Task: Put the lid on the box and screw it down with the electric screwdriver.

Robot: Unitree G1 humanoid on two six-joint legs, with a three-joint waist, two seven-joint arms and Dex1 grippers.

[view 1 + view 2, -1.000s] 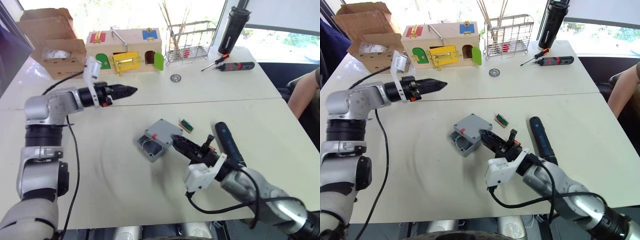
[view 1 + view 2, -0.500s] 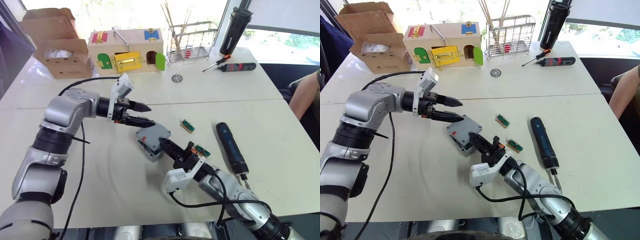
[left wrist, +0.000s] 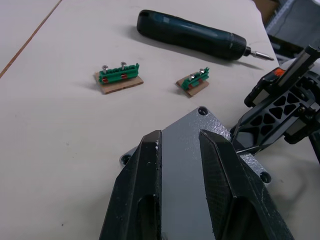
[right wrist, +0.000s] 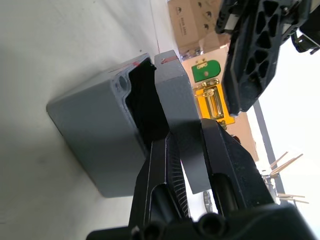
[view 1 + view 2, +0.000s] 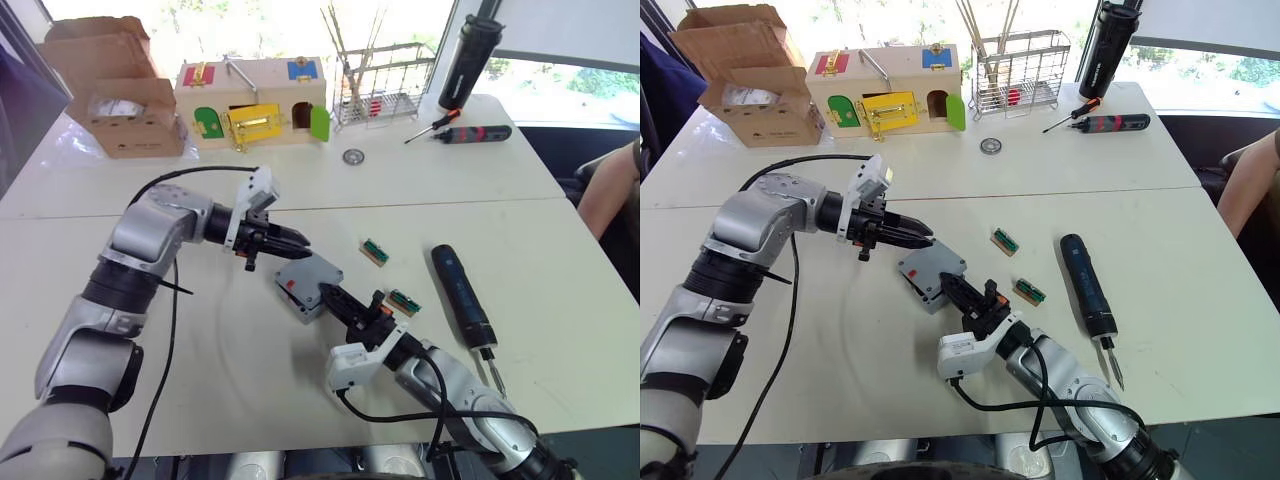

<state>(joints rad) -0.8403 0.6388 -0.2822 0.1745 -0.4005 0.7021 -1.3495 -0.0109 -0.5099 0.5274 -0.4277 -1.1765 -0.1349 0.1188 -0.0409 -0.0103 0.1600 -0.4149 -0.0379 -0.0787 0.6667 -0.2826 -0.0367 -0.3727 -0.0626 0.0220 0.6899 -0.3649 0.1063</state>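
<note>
**Grey lid held over the box by our right gripper**

Grey plastic sits at the centre of the frame: the box [image 5: 923, 280] rests on the white table [image 5: 1160, 200], and the lid [image 5: 936, 264] lies tilted across its top, not yet seated flat. Our right gripper [image 5: 955, 295] comes in from the lower middle, and in the right wrist view its two fingers [image 4: 222, 150] pinch the lid's edge while the box mouth gapes dark beside it. Our left gripper [image 5: 918, 238] reaches in from the left; its fingers [image 3: 150, 165] stand a narrow gap apart, hovering just over the lid's flat face, and we cannot tell whether they touch it. To the right of centre lies the electric screwdriver [image 5: 1084, 283], well apart from the box. Between them rest two small green terminal blocks [image 5: 1004, 241] [image 5: 1030, 292].
</note>
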